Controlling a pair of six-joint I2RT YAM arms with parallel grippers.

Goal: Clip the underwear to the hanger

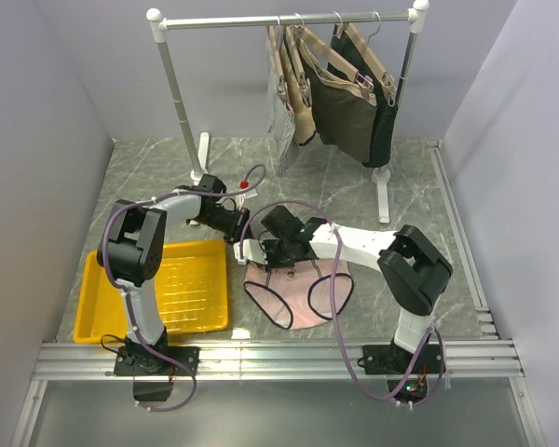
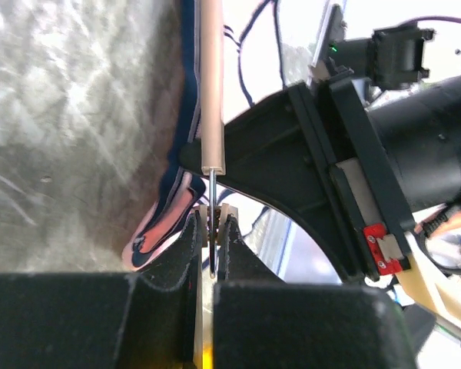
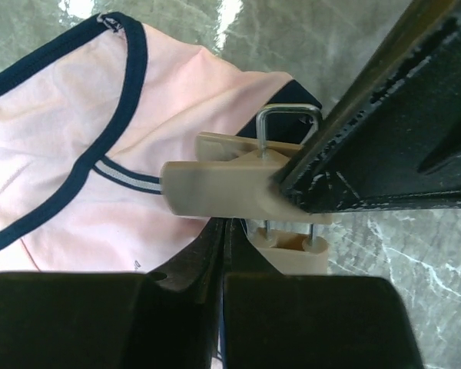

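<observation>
Pink underwear (image 1: 303,296) lies by the left pincer (image 2: 213,224) clamping the hanger (image 2: 212,77), right pincer (image 3: 224,234) closed tight beside a clip (image 3: 215,188).

You're looking at underwear (image 3: 69,169) showing as soft matt pink cloth, with navy edging looking faintly ribbed. The hanger (image 3: 223,188) is reading as smooth beige plastic with a satin finish. Its wire loop (image 3: 290,109) is glinting like bare metal. The table (image 3: 415,254) is showing grey marbling with a sheen, possibly laminate. The tray (image 1: 86,298) is shining as glossy yellow plastic.

Bright, even light (wrist views blurred up close).
</observation>
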